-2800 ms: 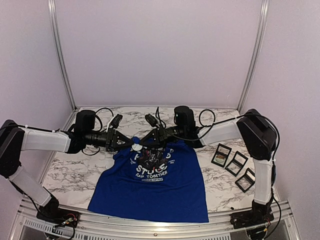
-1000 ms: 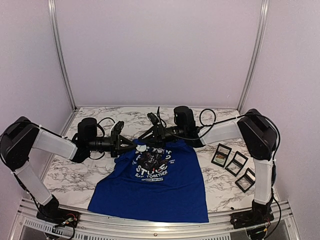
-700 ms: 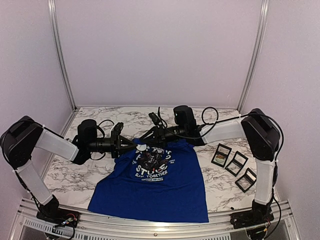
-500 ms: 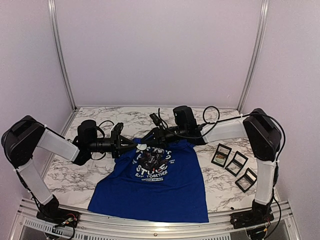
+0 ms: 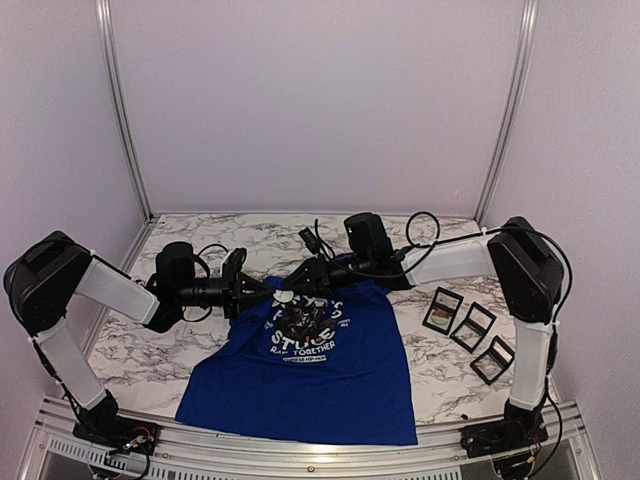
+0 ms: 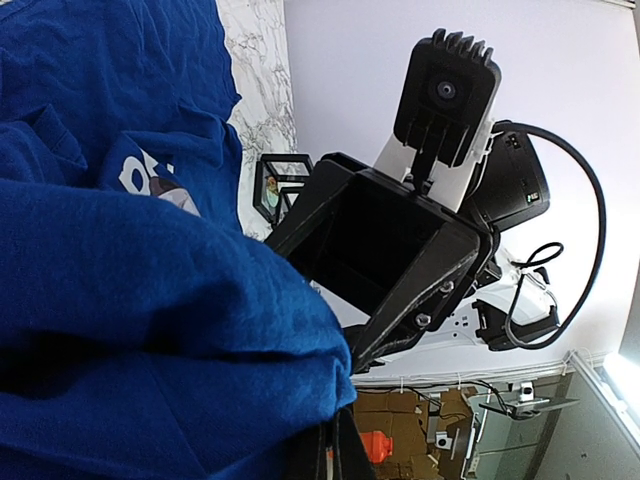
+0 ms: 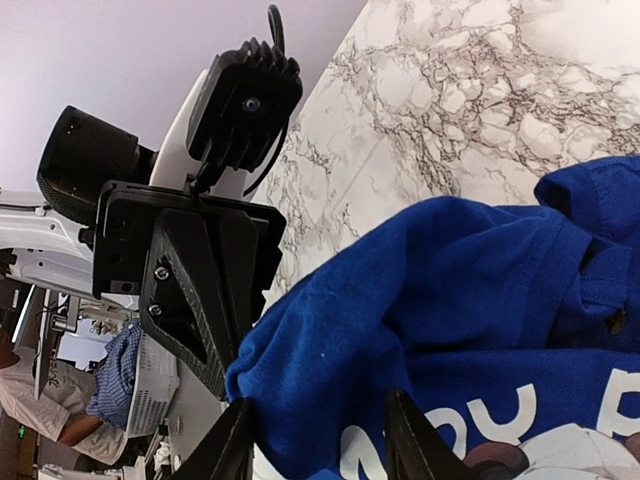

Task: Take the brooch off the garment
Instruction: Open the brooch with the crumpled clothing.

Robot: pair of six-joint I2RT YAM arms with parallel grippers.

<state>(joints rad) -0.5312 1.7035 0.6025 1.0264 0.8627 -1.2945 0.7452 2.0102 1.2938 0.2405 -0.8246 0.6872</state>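
Note:
The royal-blue T-shirt (image 5: pixel 310 370) with white lettering lies flat on the marble table, its collar end lifted between my two grippers. My left gripper (image 5: pixel 266 289) comes in from the left. In the left wrist view its thin fingers (image 6: pixel 340 455) sit close together with a bunched fold of the shirt (image 6: pixel 150 300) over them. My right gripper (image 5: pixel 297 282) faces it from the right. In the right wrist view its fingers (image 7: pixel 232 440) are spread apart around the same fold (image 7: pixel 400 310). A small pale round spot (image 5: pixel 284 297) shows at the collar between the tips; I cannot tell whether it is the brooch.
Three small black framed boxes (image 5: pixel 443 308), (image 5: pixel 473 325), (image 5: pixel 492 360) lie on the table's right side. Each wrist view shows the other gripper close opposite: the right one (image 6: pixel 400 250) and the left one (image 7: pixel 190 270). Cables loop behind both arms.
The left arm's elbow has moved right and risen a little. The right gripper has stayed close to the left gripper, and the gap between the tips looks about the same. The shirt's collar end stays raised.

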